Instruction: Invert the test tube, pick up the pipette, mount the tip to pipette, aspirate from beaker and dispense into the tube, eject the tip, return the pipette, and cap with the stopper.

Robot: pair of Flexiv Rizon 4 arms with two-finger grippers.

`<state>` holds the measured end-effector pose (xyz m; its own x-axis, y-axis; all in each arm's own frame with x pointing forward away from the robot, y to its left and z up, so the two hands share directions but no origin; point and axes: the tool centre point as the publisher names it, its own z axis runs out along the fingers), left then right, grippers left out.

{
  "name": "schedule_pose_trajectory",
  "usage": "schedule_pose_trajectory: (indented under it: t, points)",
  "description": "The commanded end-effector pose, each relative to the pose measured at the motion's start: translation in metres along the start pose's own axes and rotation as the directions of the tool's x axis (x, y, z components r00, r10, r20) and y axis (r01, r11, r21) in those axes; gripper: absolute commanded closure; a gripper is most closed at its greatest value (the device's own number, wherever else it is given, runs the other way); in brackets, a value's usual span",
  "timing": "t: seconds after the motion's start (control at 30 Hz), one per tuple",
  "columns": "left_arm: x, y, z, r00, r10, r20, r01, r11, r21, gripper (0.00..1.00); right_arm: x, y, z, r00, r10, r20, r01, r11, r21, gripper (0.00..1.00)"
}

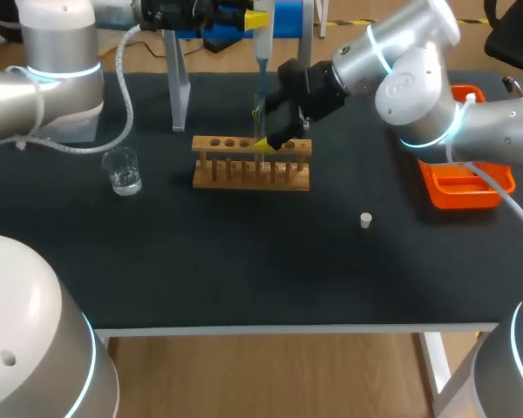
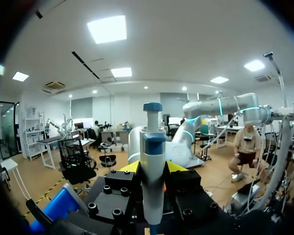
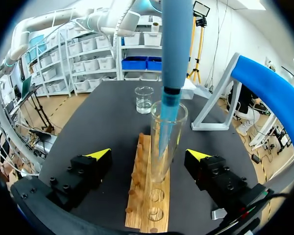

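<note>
My left gripper (image 1: pixel 258 21) is high over the back of the table, shut on the grey and blue pipette (image 2: pixel 153 161), which hangs upright. The pipette's tip (image 3: pixel 163 133) reaches down into the mouth of a clear test tube (image 3: pixel 167 147). This tube stands upright in the wooden rack (image 1: pixel 251 164). My right gripper (image 3: pixel 149 155) is open, a finger on each side of the tube with clear gaps. The beaker (image 1: pixel 122 171) with clear liquid stands left of the rack. A small white stopper (image 1: pixel 365 219) lies on the mat to the right.
An orange tray (image 1: pixel 458 185) sits at the right edge under my right arm. The pipette stand (image 1: pixel 181 83) rises behind the rack, with a leg to either side of the tube. The black mat (image 1: pixel 261 270) stretches toward the front edge.
</note>
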<state>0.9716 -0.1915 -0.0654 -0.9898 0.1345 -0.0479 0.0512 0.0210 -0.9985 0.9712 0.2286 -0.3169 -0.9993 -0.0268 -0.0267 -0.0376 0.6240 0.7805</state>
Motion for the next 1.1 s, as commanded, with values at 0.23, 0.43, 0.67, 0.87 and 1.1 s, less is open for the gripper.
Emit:
schedule_pose_trajectory:
  t: [0.23,0.43,0.67,0.87,1.1]
  points:
    - [0.003,-0.009,-0.001,1.000,0.010,0.006,-0.010,1.000,-0.010,1.00,0.000,0.000,0.000,1.000,0.000,-0.002,0.000,1.000,0.003,0.00]
    - [0.002,-0.012,-0.001,1.000,0.016,0.006,-0.016,1.000,-0.013,1.00,0.000,0.000,0.000,1.000,0.000,-0.002,0.000,1.000,0.003,0.00]
    - [0.000,-0.017,0.000,1.000,0.023,0.007,-0.023,1.000,-0.017,1.00,0.000,0.000,0.000,1.000,0.000,-0.002,0.000,1.000,0.003,0.00]
    - [-0.002,-0.022,0.000,1.000,0.029,0.005,-0.028,0.999,-0.026,1.00,0.000,0.000,0.000,1.000,0.000,-0.002,0.000,1.000,0.003,0.00]
    - [-0.001,-0.029,-0.001,0.999,0.035,0.008,-0.034,0.999,-0.033,1.00,0.000,0.000,0.000,1.000,0.000,-0.002,0.000,1.000,0.003,0.00]
